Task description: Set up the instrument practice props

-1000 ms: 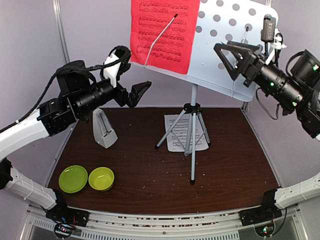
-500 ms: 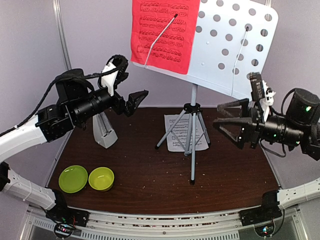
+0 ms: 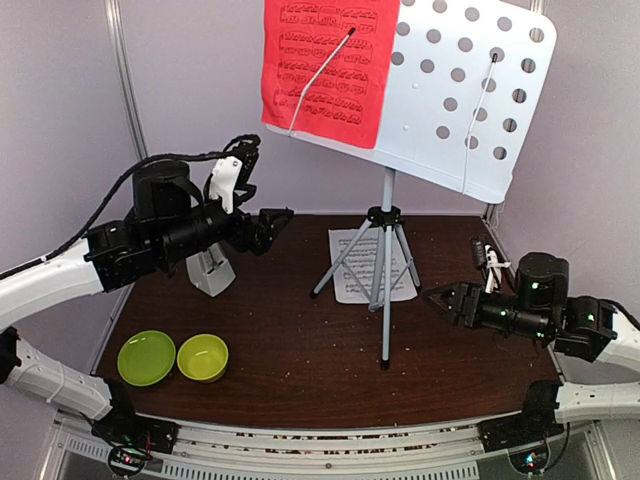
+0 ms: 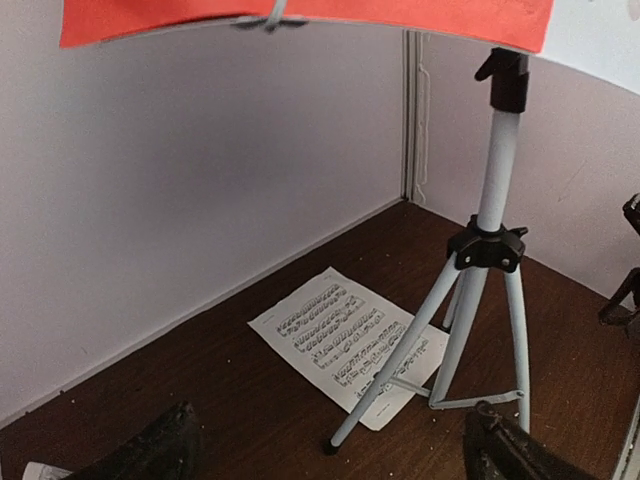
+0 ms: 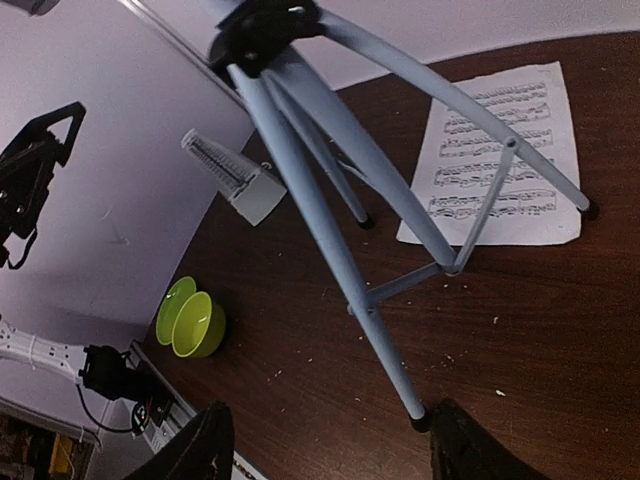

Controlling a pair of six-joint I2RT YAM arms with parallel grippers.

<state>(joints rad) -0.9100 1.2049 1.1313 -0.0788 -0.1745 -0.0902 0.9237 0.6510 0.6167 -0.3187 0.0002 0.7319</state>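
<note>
The grey-white music stand's perforated desk (image 3: 460,90) stands on its tripod (image 3: 385,250) at the table's back middle. The red music sheet (image 3: 330,65) lies on the desk's left half under a wire arm. The white music sheet (image 3: 352,265) lies flat on the table under the tripod legs. The whitish pyramid metronome (image 3: 210,272) stands upright at back left, partly hidden by my left arm. My left gripper (image 3: 272,222) is open and empty, in the air left of the tripod. My right gripper (image 3: 445,300) is open and empty, low over the table right of the tripod's front leg (image 5: 340,250).
Two lime-green bowls (image 3: 146,357) (image 3: 203,357) sit side by side at the front left. Walls close in on the back and both sides. In the left wrist view the white sheet (image 4: 340,335) and tripod (image 4: 480,250) lie ahead. Crumbs dot the brown table (image 3: 300,370).
My right arm has dropped from beside the stand's desk to low over the table, right of the tripod. My left gripper has lowered slightly and turned toward the tripod.
</note>
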